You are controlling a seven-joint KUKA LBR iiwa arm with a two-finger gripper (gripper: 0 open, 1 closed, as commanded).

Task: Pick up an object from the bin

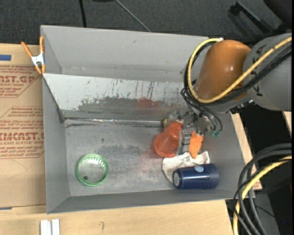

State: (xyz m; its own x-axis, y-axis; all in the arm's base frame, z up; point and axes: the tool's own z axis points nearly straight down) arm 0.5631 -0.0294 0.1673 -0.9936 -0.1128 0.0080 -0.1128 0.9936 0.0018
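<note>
I am hanging my gripper point(191, 137) in the right middle of the frame, just beside the orange cup point(165, 142), I cannot tell if it is spread or pinching, white cloth point(178, 163) and blue can point(197, 176) lying just below.

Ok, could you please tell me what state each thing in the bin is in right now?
Green cup: upright, mouth up, alone at lower left.
Orange cup: seems tipped over, mid-bin.
Blue can: lying on its side.
White cloth: crumpled, against the can.
Gripper: low, at the orange cup.
</note>
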